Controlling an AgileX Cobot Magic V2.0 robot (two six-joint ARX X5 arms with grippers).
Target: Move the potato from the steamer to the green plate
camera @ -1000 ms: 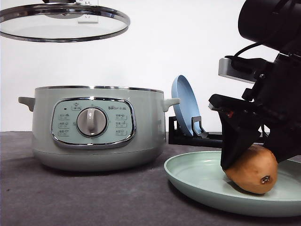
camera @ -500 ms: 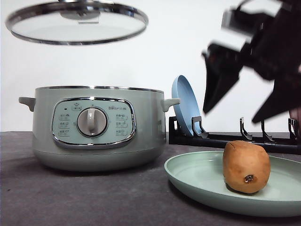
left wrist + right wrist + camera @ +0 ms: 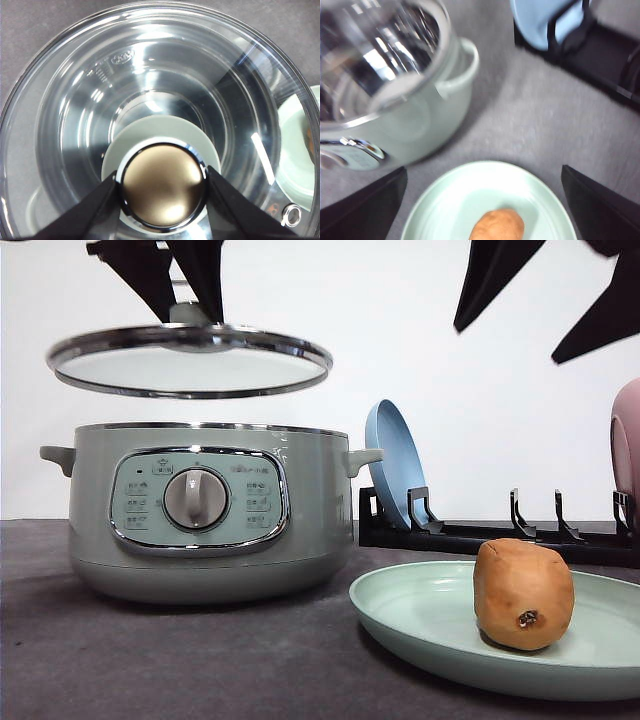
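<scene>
Lower now, the round glass lid (image 3: 189, 361) hangs over the sage-green steamer (image 3: 200, 510), knob pinched in my left fingers (image 3: 100, 205); right fingers (image 3: 495, 280), risen, spread above the orange-brown potato (image 3: 523, 594) on the mint-green plate (image 3: 420, 615).

Bright even light; glare streaks on glass lid (image 3: 150, 75) (right wrist view soft, blurred).

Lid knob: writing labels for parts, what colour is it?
Metallic bronze-gold with a chrome rim, clearest in the left wrist view: lid knob.

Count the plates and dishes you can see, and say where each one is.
3. The green plate lies flat on the table with the potato on it; a blue plate stands upright in the black rack; a pink dish shows at the rack's right end. Others may sit beyond the frame.
</scene>
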